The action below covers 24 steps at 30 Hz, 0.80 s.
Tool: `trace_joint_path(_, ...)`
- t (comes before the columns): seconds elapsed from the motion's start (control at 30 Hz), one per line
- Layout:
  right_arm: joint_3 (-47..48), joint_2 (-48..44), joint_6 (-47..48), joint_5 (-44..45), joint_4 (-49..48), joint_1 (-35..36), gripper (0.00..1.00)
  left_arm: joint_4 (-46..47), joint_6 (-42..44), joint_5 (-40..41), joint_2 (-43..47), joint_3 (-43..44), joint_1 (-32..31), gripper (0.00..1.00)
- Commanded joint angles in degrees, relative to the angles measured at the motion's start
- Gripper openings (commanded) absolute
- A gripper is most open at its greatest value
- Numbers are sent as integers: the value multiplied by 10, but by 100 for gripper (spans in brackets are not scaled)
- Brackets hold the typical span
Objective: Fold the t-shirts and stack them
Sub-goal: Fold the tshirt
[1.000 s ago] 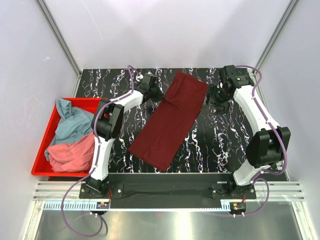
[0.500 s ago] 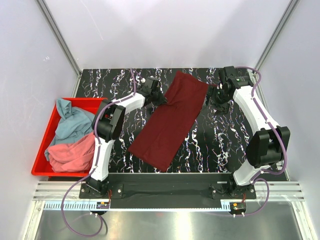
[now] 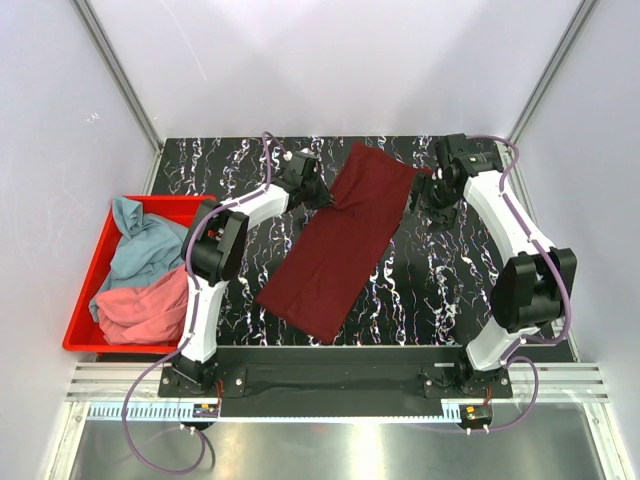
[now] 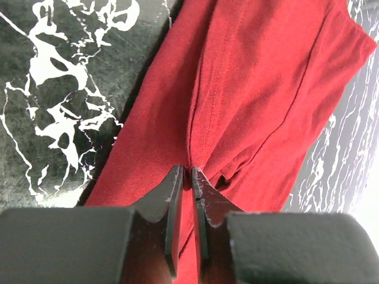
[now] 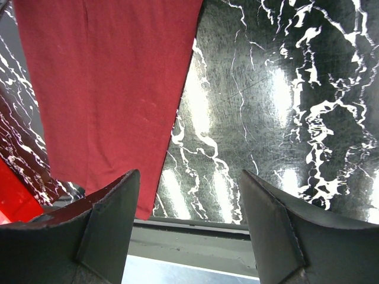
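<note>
1. Left wrist: left gripper [image 4: 188, 173] pinches a ridge of the maroon t-shirt [image 4: 249, 89], which lies on the table [image 4: 59, 71].
2. Right gripper [image 5: 189, 176] spread wide, empty, just beside its edge.
3. Soft, light, floppy; probably best gripped at the corners.

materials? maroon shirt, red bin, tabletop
Maroon shirt: soft matte knit, likely cotton; stitched seams, pinched folds in the left wrist view.
Red bin: looks like rigid molded plastic, slightly glossy rim.
Tabletop: black, white-veined marble look, glossy reflections; possibly a printed sheet.
</note>
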<state>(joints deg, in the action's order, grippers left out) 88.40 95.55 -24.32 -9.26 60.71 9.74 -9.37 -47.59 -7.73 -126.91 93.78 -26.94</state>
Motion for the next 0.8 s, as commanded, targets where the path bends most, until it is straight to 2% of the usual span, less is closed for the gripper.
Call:
trace_joint_path(0.0, 25, 29, -10, -19, -18, -2, 75, 12, 39, -16, 30, 18, 3, 14)
trace_joint_path(0.1, 52, 57, -14, -28, -20, -1, 75, 4, 53, -8, 35, 18, 4, 10)
trace_joint_path(0.23, 75, 82, -21, -38, -19, -2, 75, 19, 79, 25, 52, 6, -2, 12)
trace_joint_path(0.33, 71, 87, -25, -41, -24, -2, 75, -7, 89, 27, 45, 29, -3, 13)
trace_joint_path(0.47, 49, 80, -28, -41, -35, -2, 75, 12, 102, 27, 47, 31, -10, 14)
trace_joint_path(0.6, 40, 78, -29, -43, -38, -2, 75, -30, 106, 20, 28, 62, -14, 14)
trace_joint_path(0.7, 38, 76, -28, -38, -39, -2, 75, -20, 104, 39, 40, 48, -22, 15)
trace_joint_path(0.77, 38, 78, -29, -40, -39, -2, 75, -50, 109, 59, 38, 64, -26, 15)
